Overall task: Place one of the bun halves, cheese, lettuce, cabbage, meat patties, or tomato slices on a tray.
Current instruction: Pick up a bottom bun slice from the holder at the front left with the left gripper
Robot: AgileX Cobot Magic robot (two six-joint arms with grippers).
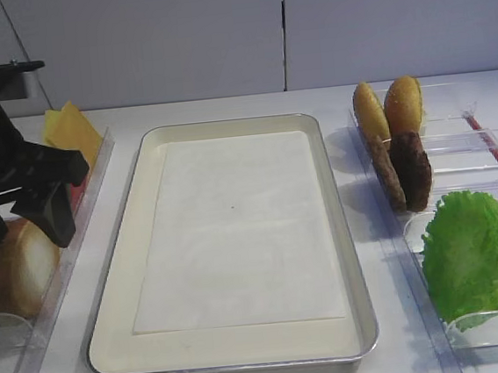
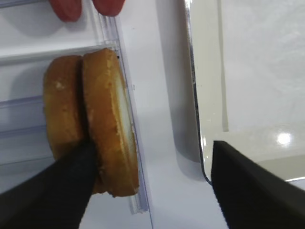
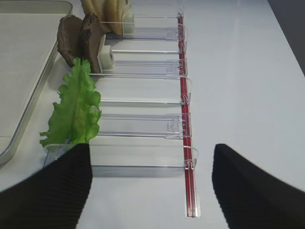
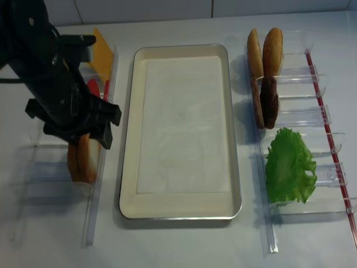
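Two bun halves stand on edge in the left clear holder. The one with the pale cut face (image 2: pixel 112 124) (image 4: pixel 89 159) sits between the fingers of my open left gripper (image 2: pixel 152 191) (image 4: pixel 86 137), whose right finger hangs over the holder's edge. The cream tray (image 1: pixel 118 287) (image 4: pixel 129 139) with its white paper lies in the middle. Cheese (image 1: pixel 74 128), tomato slices (image 2: pixel 66 7), meat patties (image 1: pixel 411 171) (image 3: pixel 78 40) and lettuce (image 1: pixel 476 253) (image 3: pixel 76 105) rest in holders. No cabbage is in view. My right gripper (image 3: pixel 150 191) is open over bare table, holding nothing.
Two golden bun halves (image 1: pixel 387 107) stand at the back right. Clear plastic holders (image 3: pixel 143 124) with a red strip (image 3: pixel 186 119) line the right side, and another row (image 4: pixel 33 167) lines the left. A white wall rises behind the table.
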